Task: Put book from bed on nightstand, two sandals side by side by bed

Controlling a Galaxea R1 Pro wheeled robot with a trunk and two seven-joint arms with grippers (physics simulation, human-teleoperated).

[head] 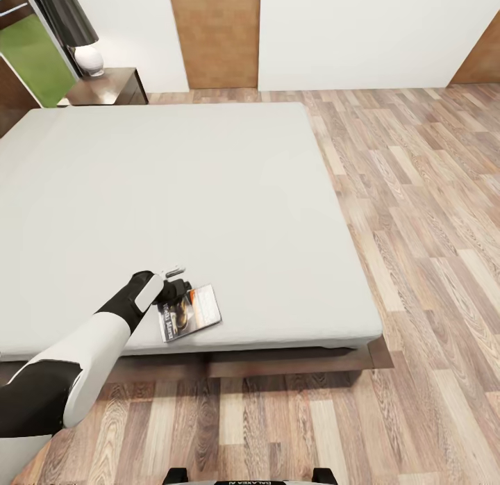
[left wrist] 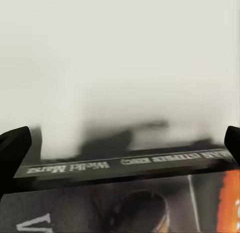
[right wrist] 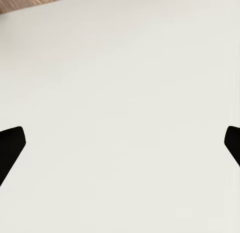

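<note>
across the light plank floor of the bedroom, the big grey bed takes up most of the space. far off at its head corner stands the dark nightstand with a lamp on top. the left tool hangs low over the mattress near the near side edge, fingers spread wide apart, right at the book, which lies flat on the bed close to that edge. the right tool is spread wide too, holding nothing, facing a pale surface.
</note>
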